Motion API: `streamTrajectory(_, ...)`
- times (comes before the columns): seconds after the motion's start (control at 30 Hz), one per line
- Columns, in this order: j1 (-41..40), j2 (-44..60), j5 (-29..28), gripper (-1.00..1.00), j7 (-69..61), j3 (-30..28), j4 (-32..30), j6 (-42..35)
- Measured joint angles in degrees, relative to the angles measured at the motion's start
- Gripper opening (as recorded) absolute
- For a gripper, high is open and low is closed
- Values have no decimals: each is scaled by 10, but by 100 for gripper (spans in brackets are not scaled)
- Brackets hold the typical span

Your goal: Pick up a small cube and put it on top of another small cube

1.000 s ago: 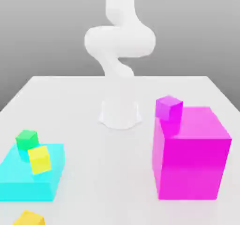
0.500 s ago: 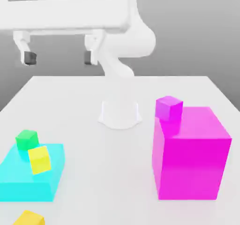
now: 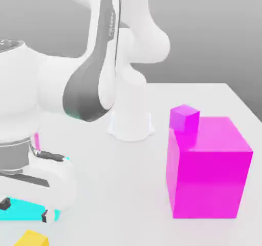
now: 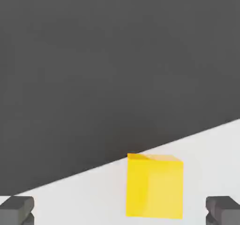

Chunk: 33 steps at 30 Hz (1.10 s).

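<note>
Golden cube (image 4: 154, 189): 1, below 2 open fingers (image 4: 16, 210).

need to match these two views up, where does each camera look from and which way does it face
Exterior view: off the arm, facing the robot's base across the table; arm and gripper show.
Hand view: on the hand, looking out past the open fingertips at a yellow cube; both fingertips show.
Shared: gripper fingertips, white tabletop and probably the golden cube.

1 golden cube (image 3: 32, 239), 1 sm. purple cube (image 3: 184, 118), 1 lg. magenta block (image 3: 207, 181), 1 cyan block (image 3: 23, 210) & 1 arm (image 3: 82, 91).
</note>
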Motion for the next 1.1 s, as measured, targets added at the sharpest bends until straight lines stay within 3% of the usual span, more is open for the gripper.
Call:
streamTrajectory(0.13, -18, 83, 20, 0, -15, 16, 16, 53)
streamTrajectory(0.17, -22, 100, 24, -100, -18, 20, 20, 66)
streamTrajectory(0.37, -24, 108, 27, -100, -20, 23, 22, 72)
streamTrajectory(0.53, -10, 33, 6, -100, -3, 3, 4, 15)
streamTrajectory(0.87, -33, -173, -53, -100, 225, -100, -143, -41)
streamTrajectory(1.1, -114, -326, -137, -100, 425, -109, -251, -77)
